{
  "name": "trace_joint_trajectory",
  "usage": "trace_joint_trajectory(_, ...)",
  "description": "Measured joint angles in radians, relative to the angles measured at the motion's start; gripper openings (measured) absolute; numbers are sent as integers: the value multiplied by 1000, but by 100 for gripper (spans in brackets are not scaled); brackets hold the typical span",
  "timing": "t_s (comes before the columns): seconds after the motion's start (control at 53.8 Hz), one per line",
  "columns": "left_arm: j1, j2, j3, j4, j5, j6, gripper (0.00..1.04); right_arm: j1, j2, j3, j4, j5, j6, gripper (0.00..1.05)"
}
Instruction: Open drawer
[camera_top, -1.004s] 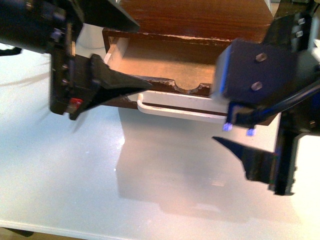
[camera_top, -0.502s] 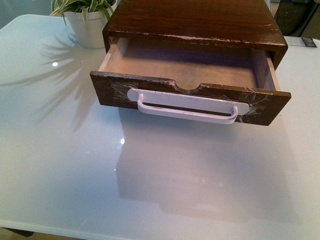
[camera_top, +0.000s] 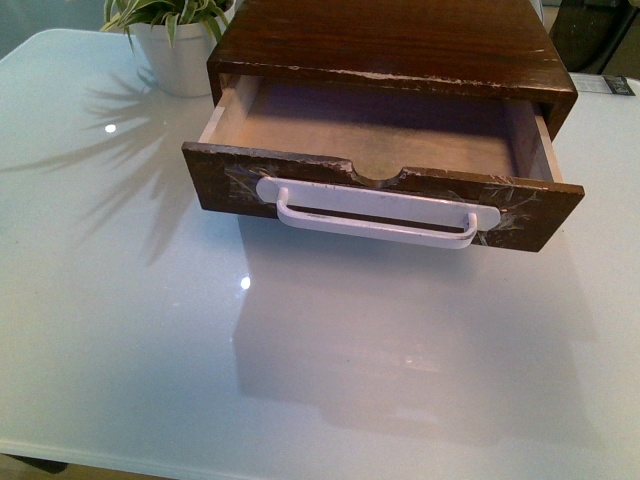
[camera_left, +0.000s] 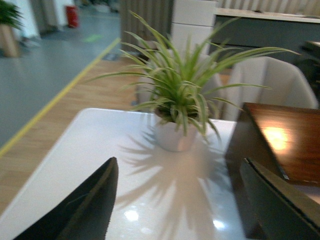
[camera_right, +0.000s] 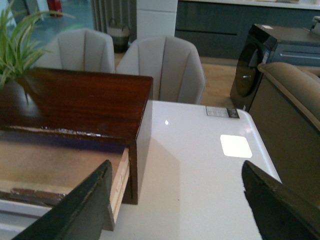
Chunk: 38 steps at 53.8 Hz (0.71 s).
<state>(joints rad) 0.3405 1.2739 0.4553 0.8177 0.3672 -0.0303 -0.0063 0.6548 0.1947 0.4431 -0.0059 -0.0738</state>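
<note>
The drawer (camera_top: 380, 195) is a wide shallow dark-brown one with whitish scuffs and a half-round notch in its top edge. It stands pulled out of its dark wood cabinet (camera_top: 390, 40), with the tan interior (camera_top: 370, 125) bare. Its long white bar handle (camera_top: 375, 215) faces me. Neither gripper shows in the front view. My left gripper (camera_left: 177, 200) is open and empty above the table, beside the cabinet's side (camera_left: 245, 150). My right gripper (camera_right: 175, 200) is open and empty beside the drawer's right corner (camera_right: 120, 182).
A potted plant in a white pot (camera_top: 180, 50) stands at the cabinet's far left, also in the left wrist view (camera_left: 175, 135). The white glossy table (camera_top: 300, 350) spreads in front of the drawer. Chairs (camera_right: 165, 65) stand behind the table.
A few seconds ago both arms filled the front view around the drawer front. They have since withdrawn out of that view. The drawer stays pulled out.
</note>
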Motion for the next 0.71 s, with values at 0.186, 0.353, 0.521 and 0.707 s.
trace_joint_trajectory(0.186, -82, -125, -147, 14, -116, 15, 36, 1, -77, -66, -2, 6, 53, 40)
trace_joint_trajectory(0.353, -141, -233, -239, 1, -176, 19, 6, 2, -145, -104, -31, 6, 60, 10)
trace_joint_trajectory(0.521, -190, -336, -306, -39, -220, 21, 2, 2, -211, -129, -71, 6, 63, 2)
trace_joint_trajectory(0.707, -245, -503, -376, -136, -277, 22, 2, 2, -309, -159, -139, 6, 63, 2)
